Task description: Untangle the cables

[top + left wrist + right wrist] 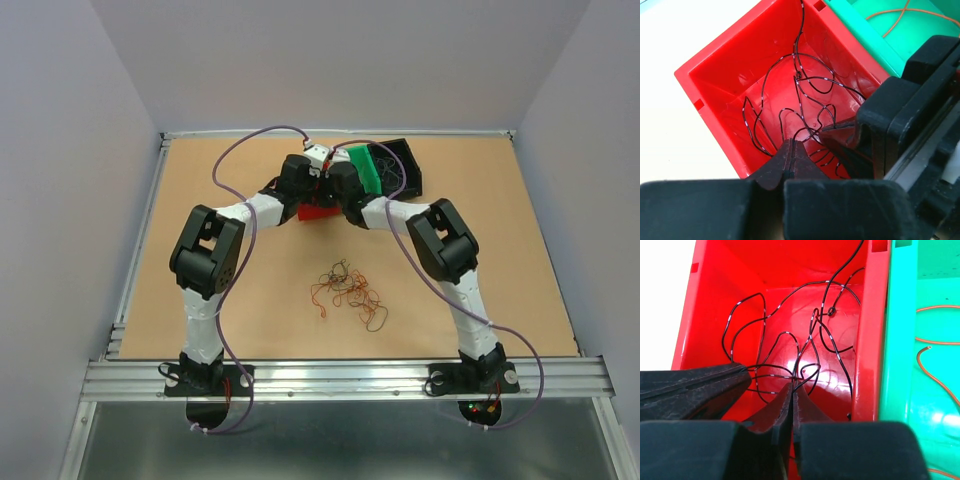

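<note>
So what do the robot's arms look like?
The left arm and right arm are white tubes with chunky black joints. A thin purple cable loops along each one. The fingers are black, flat and pointy, like little wedges.

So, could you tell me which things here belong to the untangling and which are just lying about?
Job: tangle, black wire, orange wire, red bin, green bin, black bin.
Lying about: purple arm cables, rail.
</note>
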Controlling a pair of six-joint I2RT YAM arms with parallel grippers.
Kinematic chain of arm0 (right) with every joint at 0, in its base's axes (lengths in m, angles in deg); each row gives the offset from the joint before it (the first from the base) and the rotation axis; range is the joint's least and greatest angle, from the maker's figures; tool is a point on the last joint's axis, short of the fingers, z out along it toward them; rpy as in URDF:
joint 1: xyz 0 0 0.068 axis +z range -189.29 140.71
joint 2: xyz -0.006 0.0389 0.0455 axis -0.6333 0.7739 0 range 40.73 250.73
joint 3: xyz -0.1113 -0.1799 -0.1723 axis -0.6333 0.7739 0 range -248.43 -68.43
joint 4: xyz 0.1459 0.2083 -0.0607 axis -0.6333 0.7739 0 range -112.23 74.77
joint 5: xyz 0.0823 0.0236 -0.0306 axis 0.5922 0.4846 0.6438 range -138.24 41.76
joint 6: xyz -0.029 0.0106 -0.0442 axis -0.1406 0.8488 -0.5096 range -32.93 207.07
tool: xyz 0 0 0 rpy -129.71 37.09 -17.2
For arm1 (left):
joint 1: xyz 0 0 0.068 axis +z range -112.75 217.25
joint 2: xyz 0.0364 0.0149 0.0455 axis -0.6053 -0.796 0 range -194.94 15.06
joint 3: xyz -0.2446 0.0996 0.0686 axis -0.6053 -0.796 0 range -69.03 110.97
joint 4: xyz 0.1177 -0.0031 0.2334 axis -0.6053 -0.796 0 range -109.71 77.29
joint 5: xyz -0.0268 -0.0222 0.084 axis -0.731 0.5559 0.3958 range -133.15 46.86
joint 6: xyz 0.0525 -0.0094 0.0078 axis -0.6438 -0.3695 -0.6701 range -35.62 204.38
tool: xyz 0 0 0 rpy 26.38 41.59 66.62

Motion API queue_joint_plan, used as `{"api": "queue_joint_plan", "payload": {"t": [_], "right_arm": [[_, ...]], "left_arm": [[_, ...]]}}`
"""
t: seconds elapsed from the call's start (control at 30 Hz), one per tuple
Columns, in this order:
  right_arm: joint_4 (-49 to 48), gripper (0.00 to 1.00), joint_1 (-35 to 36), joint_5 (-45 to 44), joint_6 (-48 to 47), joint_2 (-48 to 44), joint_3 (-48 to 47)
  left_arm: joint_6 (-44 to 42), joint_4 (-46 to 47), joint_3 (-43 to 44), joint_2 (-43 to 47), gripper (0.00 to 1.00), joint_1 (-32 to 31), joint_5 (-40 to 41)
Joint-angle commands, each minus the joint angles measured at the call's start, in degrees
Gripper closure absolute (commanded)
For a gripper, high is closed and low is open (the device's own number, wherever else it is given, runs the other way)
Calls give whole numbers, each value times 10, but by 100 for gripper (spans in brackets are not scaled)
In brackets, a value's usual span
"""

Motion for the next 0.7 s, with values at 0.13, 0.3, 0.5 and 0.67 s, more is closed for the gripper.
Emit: {"api": "queue_joint_plan", "payload": {"t": [0.13,0.3,0.5,0.67], "right_arm": [[4,73,7,-27,17,-68,27],[-40,58,7,-31,32,-121,77],[-60,52,7,-17,29,-168,118],[-94,50,8,-17,32,-225,197]], "left_arm": [[23,5,15,18,100,1,10],[26,6,12,23,99,6,8],[29,6,12,28,99,14,-10],[21,4,11,27,98,14,-20]]}}
